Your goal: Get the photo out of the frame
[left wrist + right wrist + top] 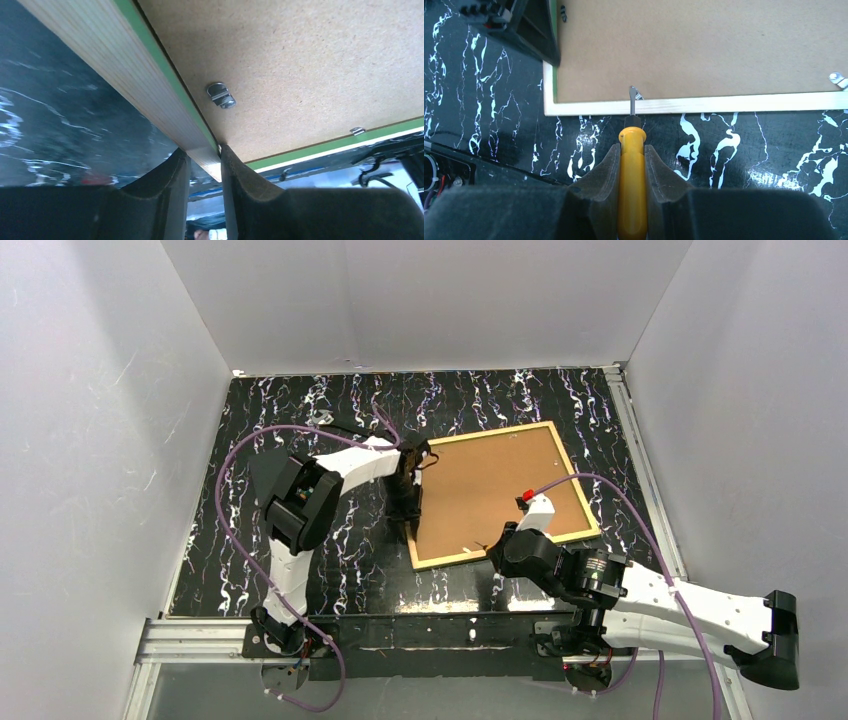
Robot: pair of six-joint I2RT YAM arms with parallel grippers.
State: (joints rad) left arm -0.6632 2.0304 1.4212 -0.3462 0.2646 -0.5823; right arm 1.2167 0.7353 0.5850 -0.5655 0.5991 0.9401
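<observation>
Surface: black tabletop [340, 410] with white marble veining, glossy, same pattern in both wrist views. Enclosure: plain white walls [420, 300] behind and on both sides. Aluminium rail [200, 640] along the near edge under the arm bases, and another strip up the right side. Purple cables [240, 450] loop off both arms.

The frame [500, 432] lies back-up and skewed on the table, ahead of and between the two grippers. The brown backing board [490, 490] fills it, with the light wood edge all round. The photo isn't visible, so can't tell where it sits.

Left gripper [205, 155]: fingers [172, 175] clenched on the frame's wood rail [145, 95], one pad each side of its end. Green strip and board run just beyond the tips. Small metal clip [221, 95] on the board a little past the fingers, second clip [356, 131] further off at the green edge.

Right gripper [631, 147]: fingers [609, 170] grasping a yellow-handled screwdriver [631, 200], with the handle squeezed between the pads and the shaft pointing straight ahead. The blade crosses the near frame rail [724, 104] and its tip meets a metal tab [634, 93] at the board edge. Another tab [838, 80] is far right of the fingers. Bare marble lies directly under and beside the fingertips.
</observation>
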